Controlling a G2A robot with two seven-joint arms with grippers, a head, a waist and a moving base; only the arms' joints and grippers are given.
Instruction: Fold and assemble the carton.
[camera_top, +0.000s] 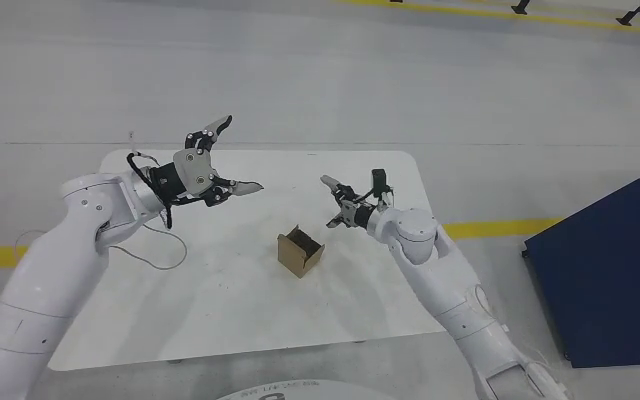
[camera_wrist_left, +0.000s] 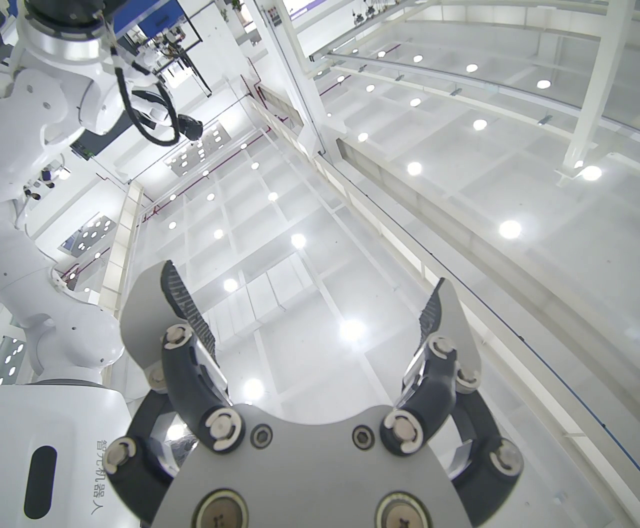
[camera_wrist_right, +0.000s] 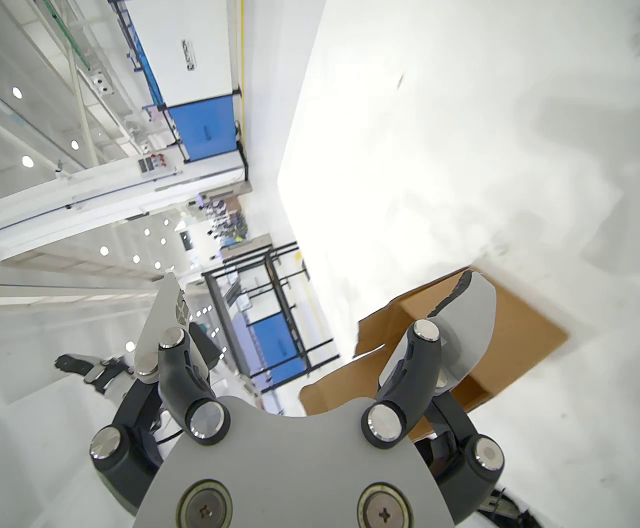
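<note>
A small brown carton (camera_top: 300, 250) stands near the middle of the white table (camera_top: 240, 310), its top open. In the right wrist view the carton (camera_wrist_right: 520, 325) lies just beyond one fingertip, untouched. My right gripper (camera_top: 330, 203) hovers open to the carton's right and slightly behind it, nothing between its fingers (camera_wrist_right: 470, 300). My left gripper (camera_top: 243, 155) is raised at the table's back left, wide open and empty, well away from the carton. In the left wrist view that gripper (camera_wrist_left: 305, 295) points up at the ceiling.
A dark blue panel (camera_top: 590, 270) stands on the floor off the table's right side. A thin cable (camera_top: 150, 255) hangs from the left arm over the table's left part. A yellow floor line (camera_top: 500, 228) runs behind the table.
</note>
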